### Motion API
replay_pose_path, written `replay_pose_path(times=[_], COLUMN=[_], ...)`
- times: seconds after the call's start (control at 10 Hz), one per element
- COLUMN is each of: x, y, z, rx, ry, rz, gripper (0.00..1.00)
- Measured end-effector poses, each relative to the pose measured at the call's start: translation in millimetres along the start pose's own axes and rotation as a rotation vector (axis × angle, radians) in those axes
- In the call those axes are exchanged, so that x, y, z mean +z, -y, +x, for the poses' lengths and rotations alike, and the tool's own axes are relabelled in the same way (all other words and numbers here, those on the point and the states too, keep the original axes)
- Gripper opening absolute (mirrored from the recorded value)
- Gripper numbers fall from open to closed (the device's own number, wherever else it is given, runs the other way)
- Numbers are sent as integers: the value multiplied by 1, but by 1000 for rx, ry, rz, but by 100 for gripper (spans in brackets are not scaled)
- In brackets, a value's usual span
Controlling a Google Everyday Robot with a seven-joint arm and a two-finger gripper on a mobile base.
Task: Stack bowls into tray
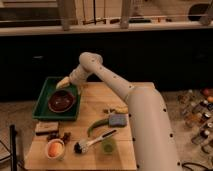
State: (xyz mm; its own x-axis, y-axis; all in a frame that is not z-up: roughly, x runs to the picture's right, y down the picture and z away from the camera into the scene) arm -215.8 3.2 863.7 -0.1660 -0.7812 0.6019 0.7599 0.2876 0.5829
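Note:
A round dark red-brown bowl (61, 101) lies inside the large green tray (42, 107) at the table's left edge. My gripper (63, 83) hangs over the tray's far right part, just above and behind the bowl, at the end of the white arm (107, 77) that reaches in from the right. Nothing shows in the gripper.
On the wooden table (95, 107) lie a small wooden block (45, 127), a white bowl with an orange thing (55, 149), a small green bowl (107, 146), a dish brush (92, 141), a green curved item (96, 125), a grey-blue sponge (117, 120) and a banana piece (121, 109). Bottles (197, 107) stand at the right.

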Motion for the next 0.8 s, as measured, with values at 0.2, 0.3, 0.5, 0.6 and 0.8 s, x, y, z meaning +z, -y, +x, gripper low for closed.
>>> replay_pose_path(times=[0.2, 0.3, 0.5, 0.6, 0.8], x=[-4, -5, -4, -4, -4], y=[3, 3, 4, 3, 3], z=[1, 2, 2, 2, 2], rx=[-10, -11, -12, -12, -12], ry=[-14, -16, -15, -16, -15], rz=[13, 15, 15, 15, 15], gripper=[80, 80, 80, 80, 80])
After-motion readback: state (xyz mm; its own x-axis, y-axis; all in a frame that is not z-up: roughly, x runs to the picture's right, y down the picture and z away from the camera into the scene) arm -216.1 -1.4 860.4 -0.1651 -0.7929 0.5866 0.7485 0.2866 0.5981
